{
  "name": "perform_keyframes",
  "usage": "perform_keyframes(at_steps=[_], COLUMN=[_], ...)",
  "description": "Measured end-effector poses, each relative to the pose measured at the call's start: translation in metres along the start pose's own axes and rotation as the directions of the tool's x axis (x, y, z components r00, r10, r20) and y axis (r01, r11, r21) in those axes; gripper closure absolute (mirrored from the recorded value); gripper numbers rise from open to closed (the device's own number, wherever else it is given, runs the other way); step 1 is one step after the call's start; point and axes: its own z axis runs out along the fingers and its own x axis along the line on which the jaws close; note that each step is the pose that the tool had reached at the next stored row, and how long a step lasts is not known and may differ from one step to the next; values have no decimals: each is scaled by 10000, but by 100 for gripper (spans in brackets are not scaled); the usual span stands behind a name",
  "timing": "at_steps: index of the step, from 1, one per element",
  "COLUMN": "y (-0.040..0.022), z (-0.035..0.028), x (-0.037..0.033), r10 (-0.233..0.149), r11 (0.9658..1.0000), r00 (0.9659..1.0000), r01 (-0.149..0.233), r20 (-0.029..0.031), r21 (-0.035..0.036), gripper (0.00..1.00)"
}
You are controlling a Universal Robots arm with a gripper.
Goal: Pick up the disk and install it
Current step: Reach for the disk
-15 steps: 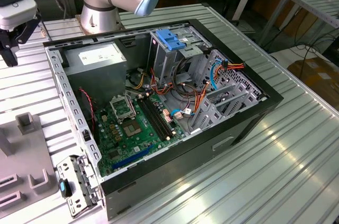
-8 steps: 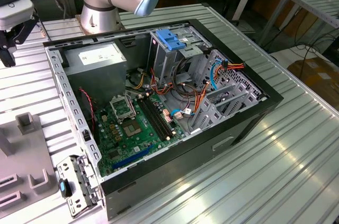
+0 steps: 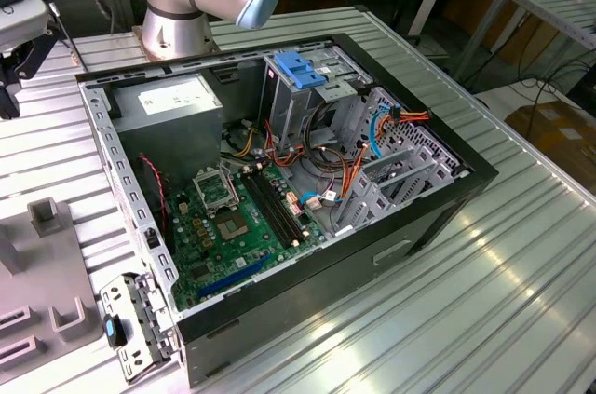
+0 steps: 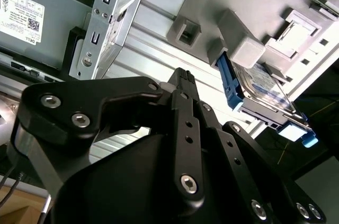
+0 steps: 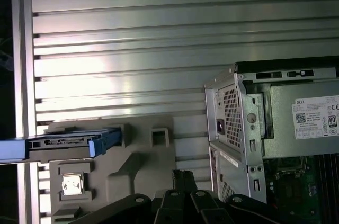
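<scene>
The disk [image 5: 63,142] stands on its short end in a grey holder [image 5: 143,166] on the table, beside the open computer case [image 5: 238,123]. It is dark and flat, with bright blue rails [image 4: 229,83] along its sides. In both wrist views my black gripper [image 4: 183,75] hangs above the table between the case and the holder, apart from the disk. Its fingers look shut with nothing between them [image 5: 183,175]. In the exterior view the arm's wrist [image 3: 23,3] sits at the far left, above the holder [image 3: 42,273].
The open case [image 3: 438,226] lies on a ribbed metal table [image 3: 484,319], showing its board, cables and a drive cage with a light-blue latch [image 3: 298,68]. A loose metal bracket [image 3: 140,324] lies by the case's near corner. The arm's base [image 3: 177,12] stands behind the case.
</scene>
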Motion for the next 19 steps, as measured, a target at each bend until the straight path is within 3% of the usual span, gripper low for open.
perform_keyframes(at_steps=[11,14,19], y=[-4,-14,-16], z=[-1,-5,-6], x=[53,188,213], r10=[0,0,0], r11=[10000,10000,10000], r00=[10000,10000,10000], r01=[0,0,0], r20=[0,0,0], r21=[0,0,0], gripper=[89,89,89])
